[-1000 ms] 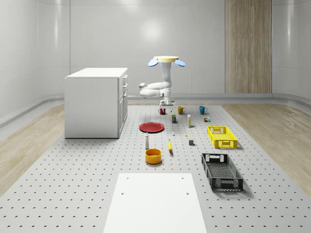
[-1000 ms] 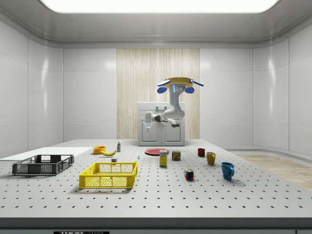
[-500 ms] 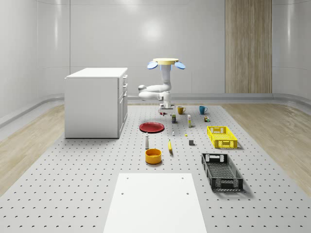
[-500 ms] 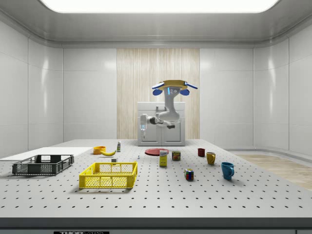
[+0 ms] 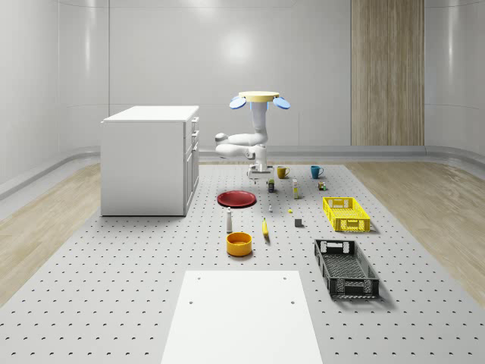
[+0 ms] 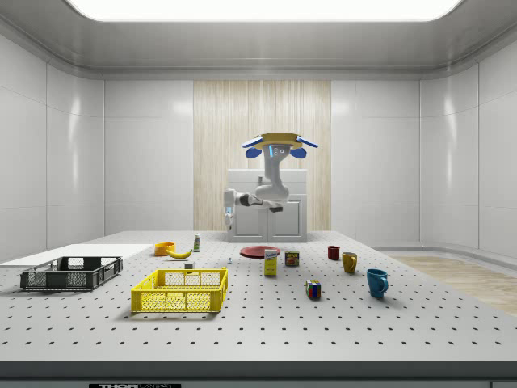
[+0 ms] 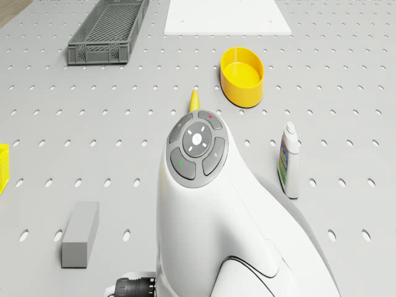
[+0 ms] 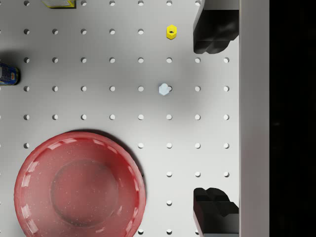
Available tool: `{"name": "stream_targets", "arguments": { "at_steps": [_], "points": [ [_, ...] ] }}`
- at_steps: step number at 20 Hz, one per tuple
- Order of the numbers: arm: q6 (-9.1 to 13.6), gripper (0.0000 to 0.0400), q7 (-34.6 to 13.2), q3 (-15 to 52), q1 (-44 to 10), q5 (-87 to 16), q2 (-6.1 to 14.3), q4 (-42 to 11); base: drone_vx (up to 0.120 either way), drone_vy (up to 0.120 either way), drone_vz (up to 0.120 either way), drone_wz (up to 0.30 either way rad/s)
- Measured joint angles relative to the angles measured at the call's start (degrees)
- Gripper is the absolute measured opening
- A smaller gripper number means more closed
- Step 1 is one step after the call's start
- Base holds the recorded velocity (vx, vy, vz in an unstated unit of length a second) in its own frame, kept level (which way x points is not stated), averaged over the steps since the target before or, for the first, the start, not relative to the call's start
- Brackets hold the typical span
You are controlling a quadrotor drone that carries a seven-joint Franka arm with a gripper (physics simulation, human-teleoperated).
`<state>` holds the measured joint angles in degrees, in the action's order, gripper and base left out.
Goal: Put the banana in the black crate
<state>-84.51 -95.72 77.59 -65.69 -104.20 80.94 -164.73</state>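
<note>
Two dark fingertips [image 8: 216, 32] of the pincer [image 8: 216, 121] are showing in the wrist view, standing spread wide apart with nothing between them, and they are pointing straight down at the grey perforated bench [image 8: 98, 74]. Beneath the pincer, a round red plastic plate [image 8: 79, 183] is lying off to one side, with a small yellow hexagonal nut [image 8: 171, 32] and a small pale nut [image 8: 163, 89] closer to the fingers. The white jointed arm [image 5: 244, 142] is hanging folded under the drone [image 5: 259, 98], which is hovering well above the far part of the bench, over the plate and the small cans and mugs. The curved yellow banana [image 5: 265, 227] is lying flat on the bench, apart from the pincer, just beside a round orange bowl [image 5: 239, 243]; in the drone view its tip [image 7: 195, 99] is peeking out past the wrist. The long black mesh crate [image 5: 345, 267] is sitting nearer the camera at the whole-scene view's right, in front of a yellow mesh crate [image 5: 345, 214]. The approach is probably the step in hand: doing it well likely means bringing the drone over the banana, steadying the hover, and turning the fingers across the fruit's narrow width before descending.
</note>
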Motion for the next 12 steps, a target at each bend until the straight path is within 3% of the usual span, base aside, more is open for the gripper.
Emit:
{"name": "stream_targets", "arguments": {
  "at_steps": [12],
  "points": [
    [-1.5,0.0400,-0.3,0.3,-0.4,0.7,1.6,0.1,0.120,0.000,0.000,0.000]
  ]
}}
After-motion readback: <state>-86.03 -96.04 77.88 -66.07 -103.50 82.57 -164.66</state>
